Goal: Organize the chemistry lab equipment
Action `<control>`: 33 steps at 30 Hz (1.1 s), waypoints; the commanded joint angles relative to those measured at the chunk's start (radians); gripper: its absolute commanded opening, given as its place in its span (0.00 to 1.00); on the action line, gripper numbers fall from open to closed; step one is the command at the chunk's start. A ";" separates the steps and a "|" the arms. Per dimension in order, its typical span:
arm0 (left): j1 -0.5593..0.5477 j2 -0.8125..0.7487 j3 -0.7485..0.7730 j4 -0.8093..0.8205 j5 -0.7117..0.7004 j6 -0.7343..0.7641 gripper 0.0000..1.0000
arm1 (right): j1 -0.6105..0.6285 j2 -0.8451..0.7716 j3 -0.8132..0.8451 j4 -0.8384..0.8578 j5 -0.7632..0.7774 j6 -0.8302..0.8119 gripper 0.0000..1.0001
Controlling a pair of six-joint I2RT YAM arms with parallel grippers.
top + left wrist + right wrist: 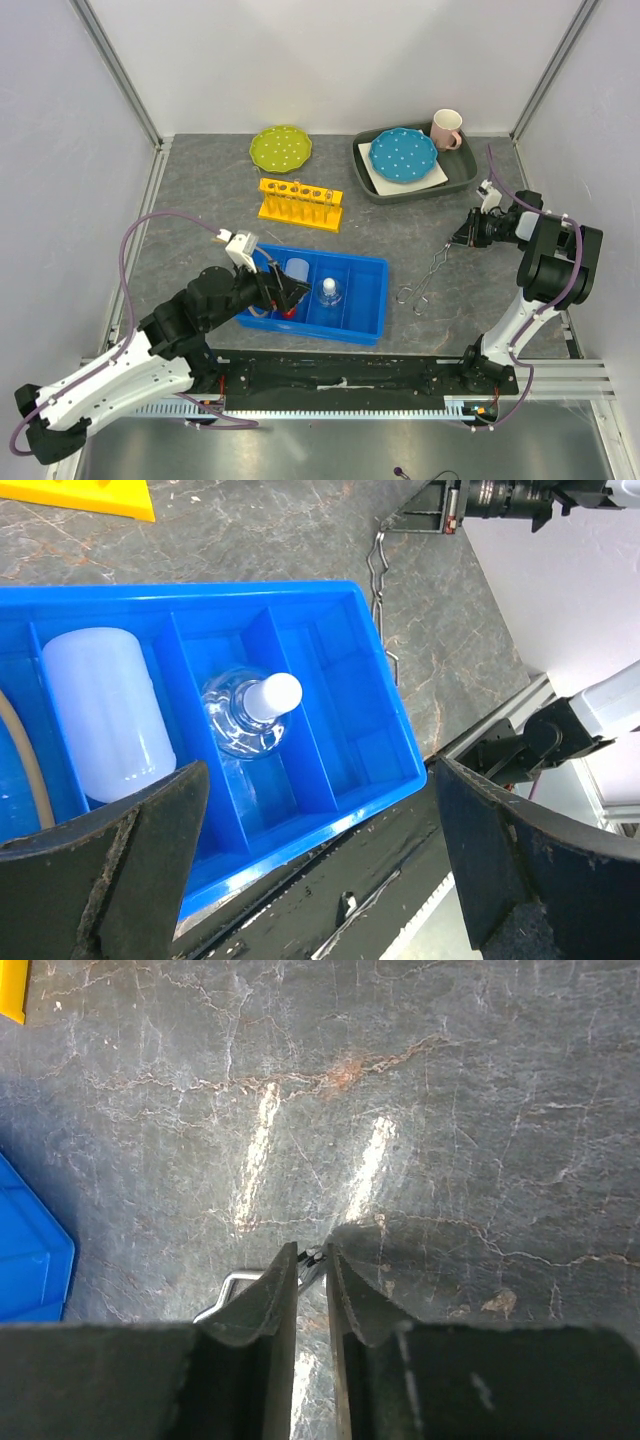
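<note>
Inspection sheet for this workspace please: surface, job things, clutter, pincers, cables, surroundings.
Surface: grey marbled tabletop, no spill seen.
Job's things: yellow holed test-tube rack stands on the tabletop; blue compartmented plastic bin holds a white plastic bottle, a clear stoppered glass flask and a thin tan rubber tube; scissor-like metal tongs lie right of the bin.
Clutter: green dotted plate; blue dotted plate on a white square plate in a dark tray; pink-handled mug at the tray's far corner.
Pincers: left pincer open above the bin; right pincer nearly closed around one end of the tongs.
Cables: purple cables loop along both arms.
Surroundings: white enclosure walls, aluminium frame posts.
</note>
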 commanded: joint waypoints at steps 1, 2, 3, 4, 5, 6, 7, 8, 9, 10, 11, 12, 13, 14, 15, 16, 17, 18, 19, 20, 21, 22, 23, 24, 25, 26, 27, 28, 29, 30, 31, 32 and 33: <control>-0.004 0.044 0.059 0.079 0.041 0.023 0.99 | 0.000 0.006 0.016 0.000 -0.028 -0.015 0.19; -0.004 0.066 0.067 0.083 0.056 0.025 0.99 | 0.000 0.003 0.018 -0.002 -0.033 -0.020 0.17; -0.004 0.077 0.071 0.090 0.064 0.026 0.99 | 0.000 -0.008 0.016 -0.002 -0.034 -0.023 0.15; -0.004 0.088 0.075 0.100 0.070 0.028 0.99 | 0.000 -0.014 0.015 -0.002 -0.042 -0.024 0.13; -0.004 0.117 0.084 0.106 0.088 0.029 0.99 | 0.000 -0.022 0.013 -0.003 -0.045 -0.029 0.12; -0.004 0.131 0.090 0.111 0.098 0.032 0.99 | 0.000 -0.037 0.010 -0.002 -0.051 -0.032 0.11; -0.004 0.151 0.098 0.122 0.107 0.034 0.99 | 0.000 -0.043 0.007 -0.002 -0.065 -0.032 0.10; -0.002 0.168 0.113 0.126 0.128 0.038 0.99 | 0.000 -0.064 0.007 -0.002 -0.074 -0.032 0.09; -0.004 0.210 0.124 0.131 0.140 0.040 0.99 | 0.000 -0.074 0.006 -0.003 -0.080 -0.032 0.08; -0.004 0.232 0.134 0.137 0.171 0.044 0.99 | 0.000 -0.088 0.001 -0.003 -0.088 -0.032 0.07; -0.004 0.255 0.162 0.143 0.183 0.051 0.99 | -0.001 -0.114 -0.001 -0.011 -0.103 -0.032 0.06; -0.002 0.309 0.179 0.146 0.199 0.057 0.99 | 0.000 -0.131 -0.001 -0.014 -0.111 -0.031 0.06; -0.004 0.335 0.197 0.148 0.225 0.066 0.99 | 0.000 -0.146 0.001 -0.026 -0.122 -0.029 0.06; -0.002 0.369 0.237 0.149 0.239 0.072 0.99 | -0.001 -0.179 0.001 -0.034 -0.138 -0.029 0.06; -0.004 0.428 0.260 0.149 0.255 0.080 0.99 | 0.000 -0.198 0.004 -0.045 -0.151 -0.028 0.06; -0.002 0.464 0.281 0.149 0.284 0.092 0.99 | 0.000 -0.216 0.007 -0.052 -0.163 -0.029 0.06; -0.002 0.494 0.330 0.151 0.300 0.100 0.99 | 0.000 -0.255 0.012 -0.071 -0.171 -0.029 0.06; -0.004 0.524 0.355 0.151 0.317 0.109 0.99 | 0.000 -0.273 0.013 -0.083 -0.194 -0.031 0.06; -0.004 0.591 0.380 0.151 0.346 0.124 0.98 | -0.001 -0.293 0.021 -0.109 -0.201 -0.037 0.06; -0.004 0.620 0.427 0.151 0.360 0.132 0.98 | 0.000 -0.333 0.025 -0.120 -0.209 -0.040 0.06; -0.004 0.657 0.452 0.152 0.374 0.141 0.98 | 0.000 -0.351 0.029 -0.135 -0.220 -0.044 0.05; -0.004 0.715 0.475 0.152 0.404 0.165 0.96 | 0.000 -0.370 0.041 -0.167 -0.227 -0.057 0.06; -0.004 0.749 0.521 0.154 0.415 0.176 0.96 | 0.000 -0.403 0.048 -0.186 -0.234 -0.066 0.05; -0.004 0.775 0.541 0.160 0.430 0.187 0.96 | 0.000 -0.417 0.056 -0.206 -0.243 -0.075 0.05; -0.002 0.801 0.559 0.169 0.452 0.204 0.95 | 0.000 -0.431 0.076 -0.250 -0.257 -0.089 0.05; -0.002 0.852 0.593 0.178 0.460 0.210 0.95 | 0.000 -0.456 0.085 -0.272 -0.263 -0.109 0.05; -0.002 0.875 0.608 0.188 0.466 0.218 0.95 | 0.000 -0.467 0.094 -0.292 -0.270 -0.120 0.05; -0.004 0.901 0.624 0.204 0.470 0.228 0.95 | 0.000 -0.474 0.113 -0.328 -0.280 -0.130 0.05; -0.002 0.941 0.653 0.211 0.466 0.236 0.95 | -0.001 -0.496 0.118 -0.341 -0.286 -0.138 0.05; -0.004 0.965 0.667 0.217 0.463 0.245 0.95 | 0.000 -0.505 0.121 -0.347 -0.290 -0.137 0.05; -0.002 0.985 0.682 0.228 0.457 0.268 0.95 | 0.000 -0.514 0.125 -0.356 -0.293 -0.136 0.05; -0.002 1.004 0.712 0.234 0.454 0.284 0.95 | 0.000 -0.534 0.127 -0.356 -0.304 -0.136 0.05; -0.002 1.045 0.726 0.240 0.447 0.297 0.95 | 0.000 -0.542 0.128 -0.355 -0.307 -0.130 0.05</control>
